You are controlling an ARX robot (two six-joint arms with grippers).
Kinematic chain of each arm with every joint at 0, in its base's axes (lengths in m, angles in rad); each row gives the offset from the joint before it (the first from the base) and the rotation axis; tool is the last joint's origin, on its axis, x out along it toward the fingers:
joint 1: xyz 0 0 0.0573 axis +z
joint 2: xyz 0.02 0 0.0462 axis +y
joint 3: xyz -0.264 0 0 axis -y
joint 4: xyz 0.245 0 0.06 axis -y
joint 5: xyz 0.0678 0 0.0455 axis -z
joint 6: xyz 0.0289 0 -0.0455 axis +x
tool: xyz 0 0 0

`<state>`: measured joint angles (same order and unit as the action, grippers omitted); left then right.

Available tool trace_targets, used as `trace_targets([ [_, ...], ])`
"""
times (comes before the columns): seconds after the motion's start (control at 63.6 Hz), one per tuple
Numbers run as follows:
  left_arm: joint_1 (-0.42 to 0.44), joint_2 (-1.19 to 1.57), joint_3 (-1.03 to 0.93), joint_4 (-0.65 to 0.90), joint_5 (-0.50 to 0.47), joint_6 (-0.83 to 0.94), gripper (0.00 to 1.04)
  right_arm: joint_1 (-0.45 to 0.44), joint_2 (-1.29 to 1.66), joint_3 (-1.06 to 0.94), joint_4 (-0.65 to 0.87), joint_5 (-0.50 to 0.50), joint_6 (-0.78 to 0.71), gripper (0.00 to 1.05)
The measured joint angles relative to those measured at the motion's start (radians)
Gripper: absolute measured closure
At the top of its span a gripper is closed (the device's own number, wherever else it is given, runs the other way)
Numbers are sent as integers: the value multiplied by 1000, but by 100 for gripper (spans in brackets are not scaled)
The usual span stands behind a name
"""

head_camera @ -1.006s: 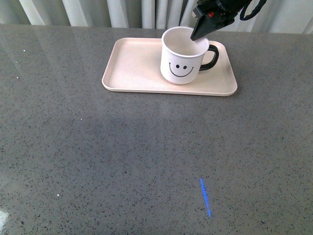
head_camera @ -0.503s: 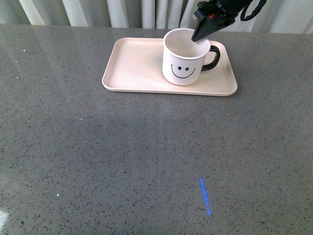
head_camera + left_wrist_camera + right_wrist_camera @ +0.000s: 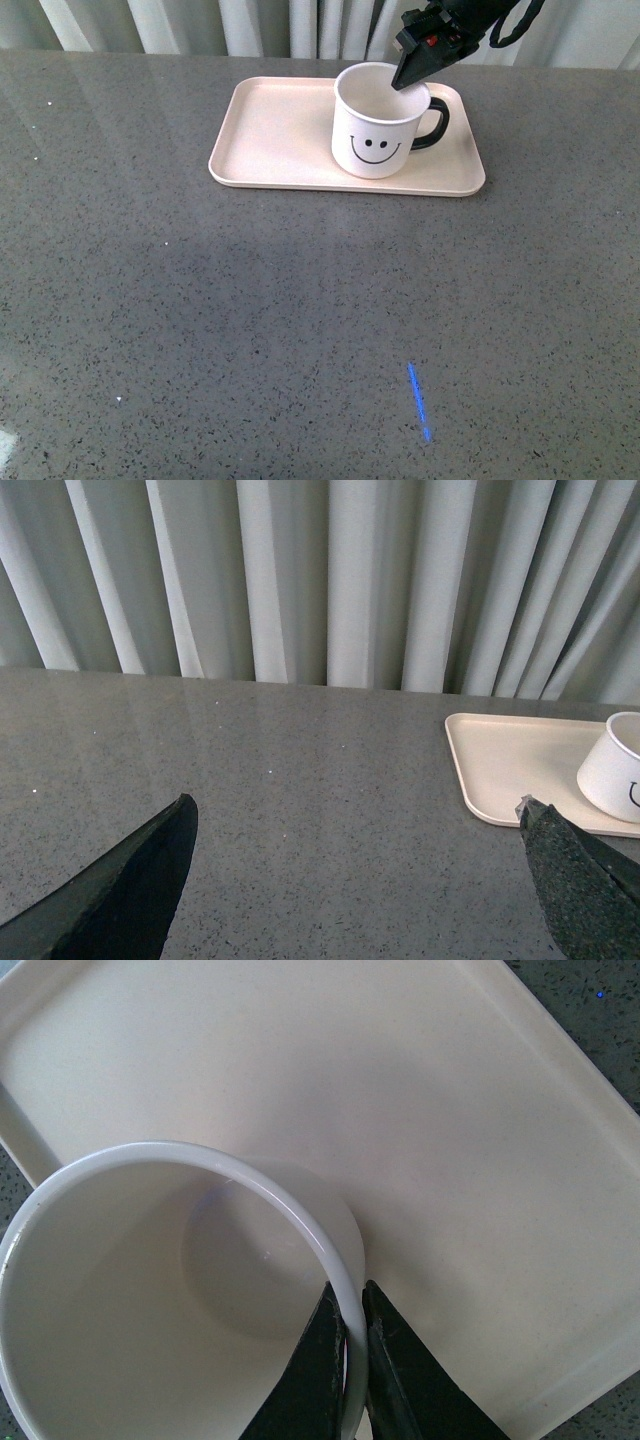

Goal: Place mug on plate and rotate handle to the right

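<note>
My right gripper (image 3: pixel 348 1360) is clamped on the rim of the mug (image 3: pixel 378 120), one finger inside, one outside. The mug stands on the plate (image 3: pixel 280 130) directly beneath me, apparently seated flat. The handle (image 3: pixel 435 122) already points right, so placement and rotation look complete. Next: part the jaws and lift clear. My left gripper (image 3: pixel 350 880) is spread wide, well apart from the plate

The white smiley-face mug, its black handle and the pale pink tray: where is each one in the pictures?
white smiley-face ceramic mug (image 3: pixel 375 140), front view, printed side wall.
glossy black handle (image 3: pixel 436 122), front view, outer curve of loop.
pale pink rectangular tray (image 3: pixel 275 135), front view, bare floor.
</note>
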<state>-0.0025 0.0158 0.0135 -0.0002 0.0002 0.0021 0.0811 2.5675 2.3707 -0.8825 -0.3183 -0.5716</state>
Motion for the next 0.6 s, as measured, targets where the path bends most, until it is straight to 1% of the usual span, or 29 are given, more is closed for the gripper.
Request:
trace_targets([
  [0.063,0,0,0,0,0,0,9,0,1,-1,1,3,-3,101],
  [0.079,0,0,0,0,0,0,9,0,1,-5,5,6,-3,97],
  [0.157,0,0,0,0,0,0,9,1,1,-8,6,11,-5,87],
  [0.173,0,0,0,0,0,0,9,1,1,-11,6,11,-5,83],
  [0.204,0,0,0,0,0,0,9,2,2,-11,6,13,-5,79],
  [0.22,0,0,0,0,0,0,9,2,2,-11,6,13,-6,76],
  [0.251,0,0,0,0,0,0,9,2,3,-11,6,13,-6,73],
  [0.267,0,0,0,0,0,0,9,2,3,-11,5,14,-6,70],
  [0.299,0,0,0,0,0,0,9,2,3,-11,5,16,-6,66],
  [0.314,0,0,0,0,0,0,9,2,3,-10,5,17,-6,62],
  [0.346,0,0,0,0,0,0,9,2,3,-10,4,17,-6,59],
  [0.361,0,0,0,0,0,0,9,2,3,-10,3,17,-6,56],
  [0.456,0,0,0,0,0,0,9,2,3,-6,3,18,-6,43],
  [0.487,0,0,0,0,0,0,9,2,3,-6,3,20,-6,34],
  [0.597,0,0,0,0,0,0,9,2,1,-6,10,30,-5,17],
])
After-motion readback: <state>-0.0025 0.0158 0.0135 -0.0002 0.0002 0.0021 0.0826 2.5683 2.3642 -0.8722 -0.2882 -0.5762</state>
